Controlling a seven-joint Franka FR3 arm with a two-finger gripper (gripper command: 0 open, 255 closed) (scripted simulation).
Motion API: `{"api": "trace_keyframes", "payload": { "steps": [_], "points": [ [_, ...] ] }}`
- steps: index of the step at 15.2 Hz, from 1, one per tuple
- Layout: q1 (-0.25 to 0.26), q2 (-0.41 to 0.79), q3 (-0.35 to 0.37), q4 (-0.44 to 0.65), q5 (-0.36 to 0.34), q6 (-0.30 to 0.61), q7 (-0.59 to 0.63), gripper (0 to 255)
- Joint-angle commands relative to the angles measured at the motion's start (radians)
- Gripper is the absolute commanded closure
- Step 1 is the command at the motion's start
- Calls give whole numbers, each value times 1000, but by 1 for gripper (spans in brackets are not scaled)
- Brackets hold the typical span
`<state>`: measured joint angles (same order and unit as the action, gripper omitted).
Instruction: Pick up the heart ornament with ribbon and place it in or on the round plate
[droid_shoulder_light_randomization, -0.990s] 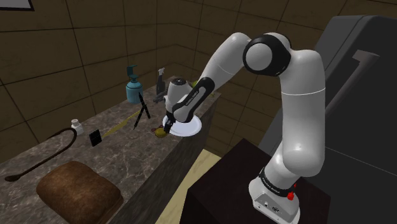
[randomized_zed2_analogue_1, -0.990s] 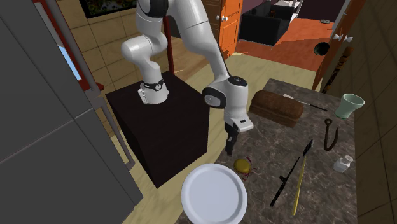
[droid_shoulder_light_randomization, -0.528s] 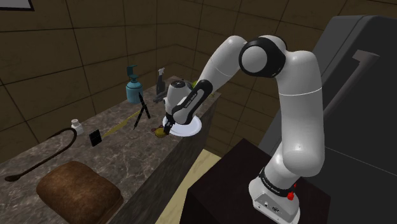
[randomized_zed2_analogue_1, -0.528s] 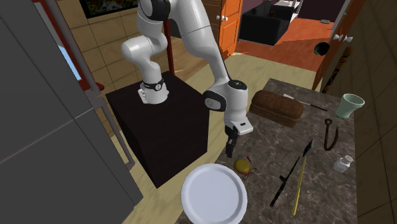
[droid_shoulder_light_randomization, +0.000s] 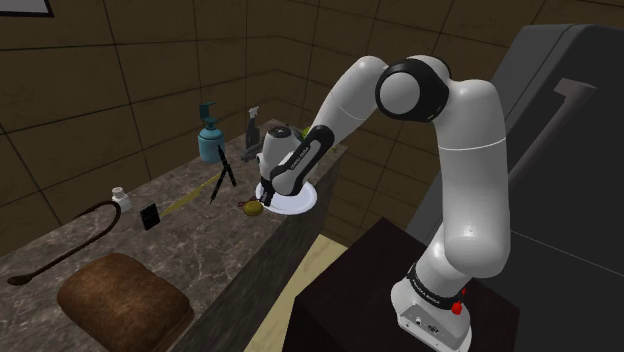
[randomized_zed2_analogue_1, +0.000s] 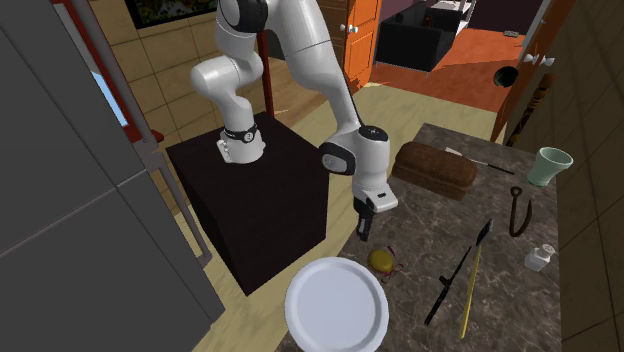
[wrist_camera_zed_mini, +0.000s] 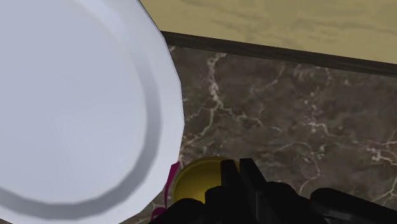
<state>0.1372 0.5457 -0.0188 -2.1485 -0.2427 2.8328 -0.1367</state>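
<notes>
The heart ornament (randomized_zed2_analogue_1: 380, 262) is a small yellow piece with a dark red ribbon, lying on the marbled counter beside the round white plate (randomized_zed2_analogue_1: 335, 305). My gripper (randomized_zed2_analogue_1: 363, 238) hangs just above the counter near its edge, right next to the ornament. In the wrist view the black fingers meet at the gripper (wrist_camera_zed_mini: 245, 181). There the yellow ornament (wrist_camera_zed_mini: 194, 181) sits just beside them rather than between them, with the plate (wrist_camera_zed_mini: 76, 95) beyond it. In the shoulder view the gripper (droid_shoulder_light_randomization: 264, 203) is low between the ornament (droid_shoulder_light_randomization: 252, 208) and the plate (droid_shoulder_light_randomization: 298, 200).
A brown loaf-shaped block (randomized_zed2_analogue_1: 435, 170) lies on the counter behind the hand. A long black and yellow tool (randomized_zed2_analogue_1: 465, 280), a dark hook (randomized_zed2_analogue_1: 517, 212), a small bottle (randomized_zed2_analogue_1: 538, 258) and a pale green cup (randomized_zed2_analogue_1: 549, 165) lie further along. The counter edge (wrist_camera_zed_mini: 273, 51) runs close by.
The hand came down a little toward the counter, then stopped. Its fingers, apart before, have closed together beside the ornament. The ornament and plate have not moved.
</notes>
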Motion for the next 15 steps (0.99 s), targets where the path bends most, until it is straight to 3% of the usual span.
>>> {"api": "trace_keyframes", "payload": {
  "steps": [1, 5, 6, 10, 15],
  "points": [
    [0, 0, 0, 0, 0, 0, 0, 255],
    [0, 0, 0, 0, 0, 0, 0, 255],
    [0, 0, 0, 0, 0, 0, 0, 0],
    [-70, 140, 85, 239, 31, -138, -147, 0],
    [-97, 349, 154, 595, 47, -340, -302, 0]
  ]
}}
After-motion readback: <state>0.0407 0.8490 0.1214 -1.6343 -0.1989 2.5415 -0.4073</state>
